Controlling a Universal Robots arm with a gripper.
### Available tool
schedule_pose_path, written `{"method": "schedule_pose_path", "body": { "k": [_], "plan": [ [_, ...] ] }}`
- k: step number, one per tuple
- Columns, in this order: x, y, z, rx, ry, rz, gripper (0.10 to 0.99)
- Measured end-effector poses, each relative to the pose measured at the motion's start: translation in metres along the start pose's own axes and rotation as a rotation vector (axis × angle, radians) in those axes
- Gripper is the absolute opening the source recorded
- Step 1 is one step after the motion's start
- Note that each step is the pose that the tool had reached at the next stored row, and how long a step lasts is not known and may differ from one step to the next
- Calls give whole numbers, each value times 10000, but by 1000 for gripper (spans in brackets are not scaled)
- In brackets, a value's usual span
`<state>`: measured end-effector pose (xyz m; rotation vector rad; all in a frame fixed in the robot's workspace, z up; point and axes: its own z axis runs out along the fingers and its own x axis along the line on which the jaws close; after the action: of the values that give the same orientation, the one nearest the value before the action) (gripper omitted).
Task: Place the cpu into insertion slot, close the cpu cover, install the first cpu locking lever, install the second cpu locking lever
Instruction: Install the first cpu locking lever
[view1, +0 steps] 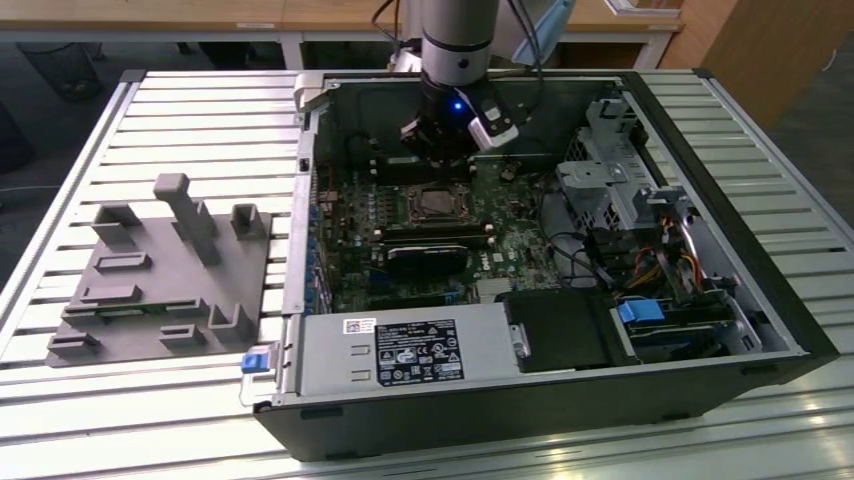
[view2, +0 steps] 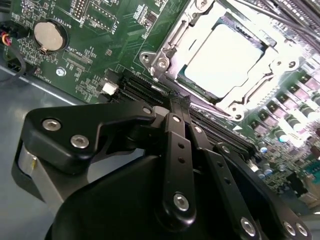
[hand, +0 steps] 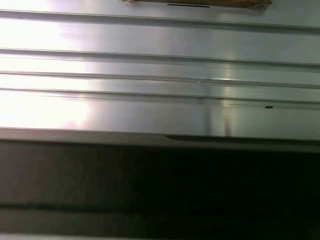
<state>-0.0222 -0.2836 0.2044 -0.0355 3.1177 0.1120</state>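
In the second wrist view the cpu (view2: 225, 55) lies flat in the insertion slot (view1: 434, 204) on the green motherboard, its pale face brightly lit. The silvery cpu cover (view2: 167, 52) lies down around the chip as a frame. My gripper (view2: 179, 102) hovers a little way off the socket's edge, over the black memory slots, and its black fingers are shut with nothing between them. In the exterior view the gripper (view1: 441, 165) hangs inside the open computer case just behind the socket. I cannot make out how the locking levers stand.
A black ribbed heatsink (view1: 427, 250) sits in front of the socket, and a grey power supply box (view1: 400, 350) fills the case front. Drive cages and cables (view1: 627, 200) crowd the exterior view's right. A grey fixture block (view1: 160, 270) stands on the slatted table (hand: 150, 65).
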Motion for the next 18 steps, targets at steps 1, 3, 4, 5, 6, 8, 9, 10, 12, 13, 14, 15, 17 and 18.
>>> {"method": "schedule_pose_path", "body": {
  "k": [1,3,4,5,6,8,9,10,12,13,14,15,17,18],
  "plan": [
    [-5,-1,12,0,-1,9,106],
    [-14,-3,29,1,-1,19,106],
    [-19,-3,38,1,-2,23,106],
    [-23,-4,43,0,-2,25,106],
    [-27,-4,45,2,-1,29,106],
    [-28,-4,44,2,-2,30,106],
    [-28,-4,41,3,-1,30,106],
    [-28,-3,34,1,-3,30,106],
    [-29,-2,23,5,-3,30,106],
    [-30,-1,24,18,-5,30,106],
    [-29,-2,25,43,-4,32,106],
    [-29,-2,28,74,-2,33,106],
    [-30,-3,39,132,-1,35,106],
    [-30,-3,45,167,0,37,106]
  ]
}}
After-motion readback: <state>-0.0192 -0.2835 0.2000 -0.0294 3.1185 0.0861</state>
